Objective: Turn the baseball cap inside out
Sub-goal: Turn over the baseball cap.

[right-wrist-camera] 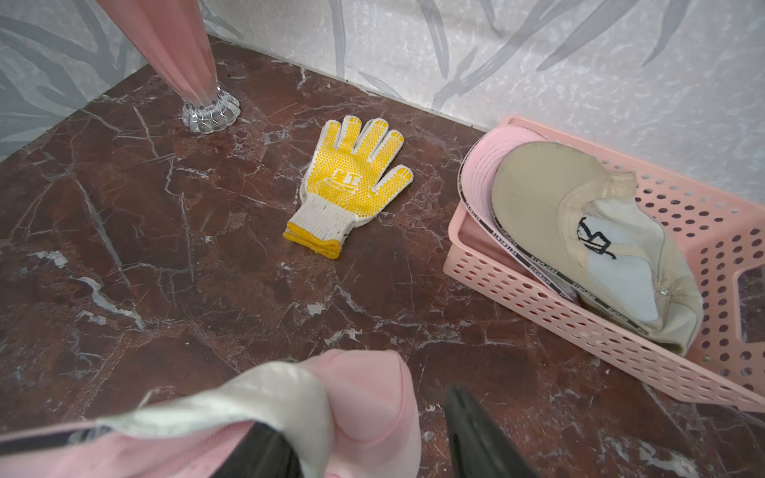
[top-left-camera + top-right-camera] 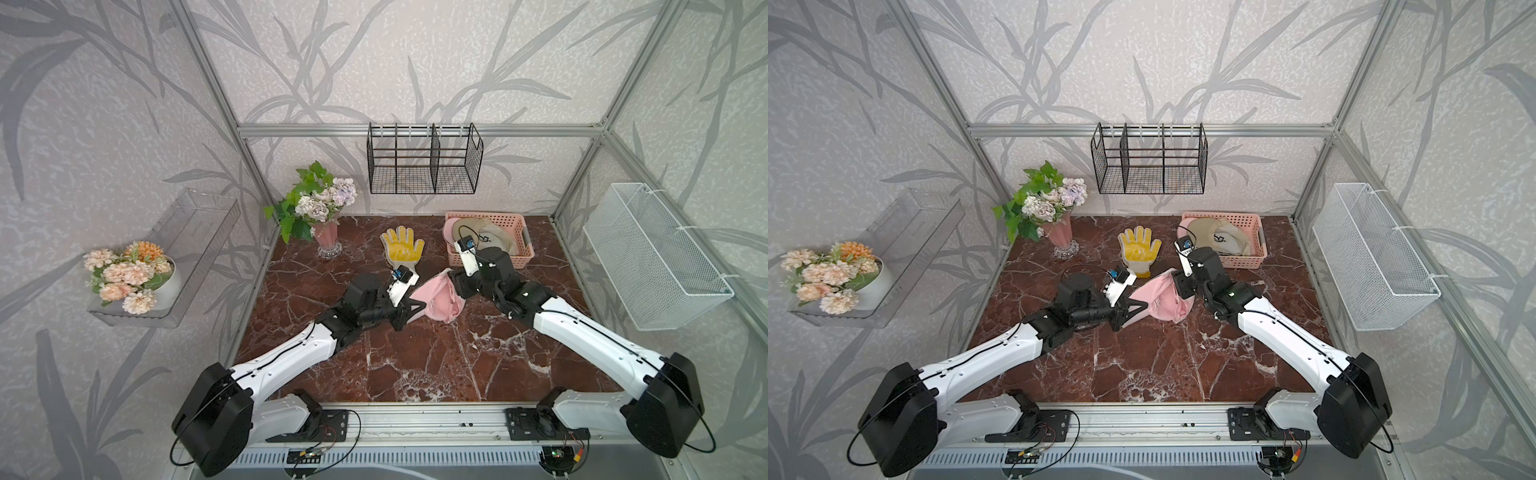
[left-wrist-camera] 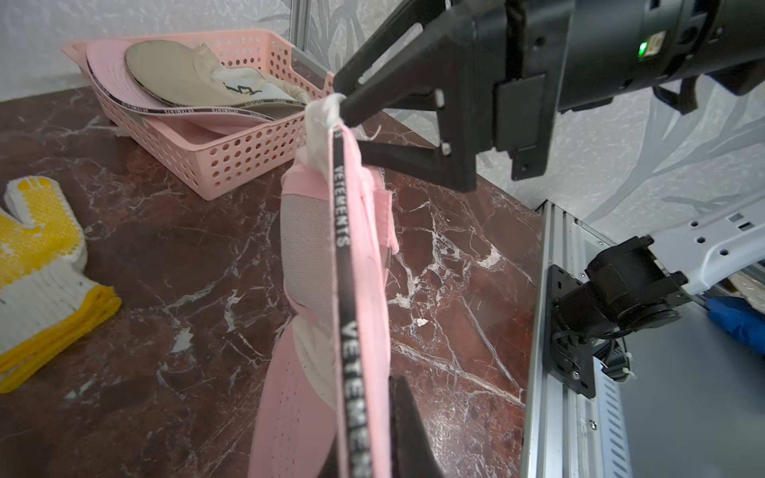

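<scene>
My left gripper [image 2: 413,308] is clamped shut on the rim of the pink baseball cap [image 2: 436,301], which hangs between my two arms over the worktop [image 2: 415,365]. My right gripper [image 3: 351,124] stands open, the cap's white lining draped over one finger. The cap's black band [image 3: 340,215] reads VETEMENTS.

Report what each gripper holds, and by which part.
The left gripper is shut on the banded rim of the pink cap. The right gripper is open, gripping nothing, one finger inside the cap.

pink cap [image 1: 364,397] @ fingers [image 1: 476,438] | glove [image 1: 352,182] on tbl [image 1: 165,269] | basket [image 1: 538,306] w/ caps [image 1: 579,231]
</scene>
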`<state>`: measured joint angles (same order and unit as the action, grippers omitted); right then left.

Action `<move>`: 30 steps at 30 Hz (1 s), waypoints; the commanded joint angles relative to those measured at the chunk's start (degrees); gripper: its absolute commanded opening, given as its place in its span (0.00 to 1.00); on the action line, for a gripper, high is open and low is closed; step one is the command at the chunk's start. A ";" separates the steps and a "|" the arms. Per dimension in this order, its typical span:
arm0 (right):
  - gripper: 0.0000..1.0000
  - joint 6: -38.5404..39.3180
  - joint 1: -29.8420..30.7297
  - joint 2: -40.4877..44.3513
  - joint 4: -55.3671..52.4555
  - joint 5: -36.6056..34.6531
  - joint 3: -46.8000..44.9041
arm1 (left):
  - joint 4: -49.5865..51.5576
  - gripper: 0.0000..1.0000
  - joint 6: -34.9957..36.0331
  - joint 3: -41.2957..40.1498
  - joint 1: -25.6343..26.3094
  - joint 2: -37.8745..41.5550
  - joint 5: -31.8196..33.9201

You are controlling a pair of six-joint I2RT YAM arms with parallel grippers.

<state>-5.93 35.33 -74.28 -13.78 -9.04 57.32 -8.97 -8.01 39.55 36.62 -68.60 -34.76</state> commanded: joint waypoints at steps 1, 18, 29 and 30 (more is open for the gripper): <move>0.57 -1.49 -2.76 -3.43 -4.11 -17.94 0.21 | -1.53 0.00 -1.46 4.13 -0.23 1.30 -8.85; 0.50 -2.82 -9.23 -6.15 -8.55 -9.97 -0.10 | 3.38 0.00 -6.78 5.96 -0.83 -0.68 1.09; 0.72 -5.66 -17.65 8.42 -2.35 24.79 -7.21 | -1.15 0.00 -20.88 5.15 -0.85 -7.82 -0.75; 0.72 -5.25 -17.67 9.28 -3.26 24.99 -7.27 | -1.13 0.00 -21.80 5.14 -0.92 -8.75 -0.45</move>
<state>-9.91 18.61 -67.48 -17.82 9.82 50.52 -8.10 -24.53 43.70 36.27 -75.68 -35.73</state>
